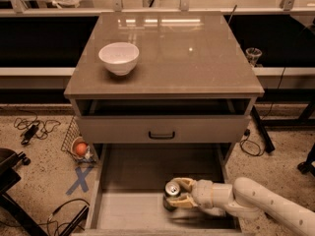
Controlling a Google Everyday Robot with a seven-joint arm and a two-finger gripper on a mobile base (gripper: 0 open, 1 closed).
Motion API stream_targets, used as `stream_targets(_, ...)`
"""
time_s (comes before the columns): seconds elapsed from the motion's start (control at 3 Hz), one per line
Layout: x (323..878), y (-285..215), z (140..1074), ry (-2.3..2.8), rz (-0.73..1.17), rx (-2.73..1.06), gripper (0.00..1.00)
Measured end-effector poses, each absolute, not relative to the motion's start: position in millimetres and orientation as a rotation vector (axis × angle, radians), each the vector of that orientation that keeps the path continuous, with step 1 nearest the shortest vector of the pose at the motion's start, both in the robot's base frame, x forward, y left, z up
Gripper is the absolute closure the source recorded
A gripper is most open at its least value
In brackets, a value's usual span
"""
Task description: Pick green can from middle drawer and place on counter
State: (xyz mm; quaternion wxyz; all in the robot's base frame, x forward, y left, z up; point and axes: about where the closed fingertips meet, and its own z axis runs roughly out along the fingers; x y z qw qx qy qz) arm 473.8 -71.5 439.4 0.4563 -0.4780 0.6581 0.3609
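Note:
The green can (172,189) stands upright on the pale floor of the pulled-out middle drawer (129,211), right of its middle, with its silver top showing. My gripper (178,193) reaches in from the lower right on a white arm (256,200). Its tan fingers (186,183) sit on both sides of the can and close on it. The can's dark body is mostly hidden by the fingers. The counter (197,53) is the glossy grey-brown top of the cabinet, above the drawer.
A white bowl (119,58) stands on the counter's left side. A closed drawer front with a black handle (162,134) sits above the open drawer. On the floor at left are a wire basket with an orange ball (80,149), a blue tape cross (80,179) and cables (30,128).

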Motion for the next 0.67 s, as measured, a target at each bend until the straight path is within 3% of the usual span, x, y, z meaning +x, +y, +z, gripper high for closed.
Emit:
stream_targets(0.33,465.9,-63.8,461.6,1.583,0.92,-1.196,1.0)
stream_targets(0.67,450.7,-56.9,520.9,1.553,1.007,-1.179,1.0)
